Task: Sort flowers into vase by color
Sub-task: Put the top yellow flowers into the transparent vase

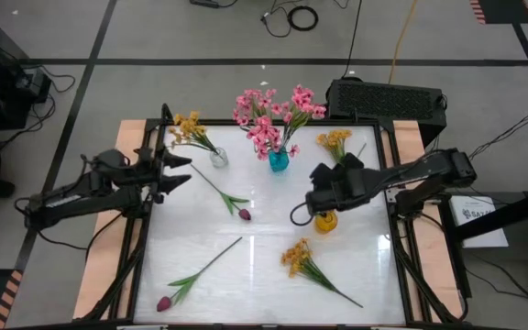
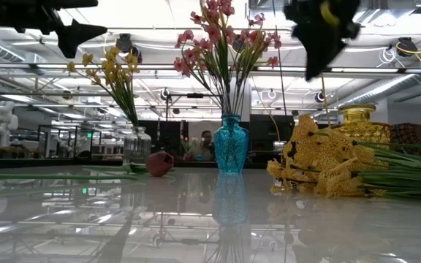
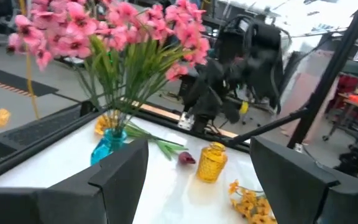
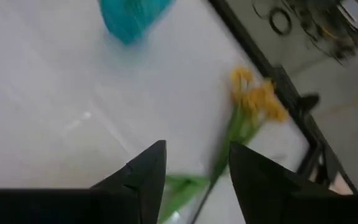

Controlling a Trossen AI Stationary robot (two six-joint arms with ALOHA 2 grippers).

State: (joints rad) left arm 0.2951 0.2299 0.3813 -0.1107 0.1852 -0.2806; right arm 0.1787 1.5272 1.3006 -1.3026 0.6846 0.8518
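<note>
Pink flowers (image 1: pixel 269 115) standing in a blue vase (image 1: pixel 279 160) mid-bench, left claw (image 1: pixel 180 171) spread and empty near a clear vase (image 1: pixel 219 158), right claw (image 1: pixel 322 188) part-spread, empty, above a yellow vase (image 1: pixel 325 221), yellow spray (image 1: pixel 310 266) lying on the white bench (image 1: pixel 264 275).

Both arms were dark, near black, built of blocky jointed sections. The left arm (image 1: pixel 90 188) ended in a gripper (image 1: pixel 174 172) with long pointed fingers, and black cables trailed along its length. The right arm (image 1: pixel 420 179) looked bulkier at the wrist, its gripper (image 4: pixel 194 177) showing two flat, matte black fingers with angled tips. A curled black cable (image 1: pixel 298 214) looped beneath it.
</note>
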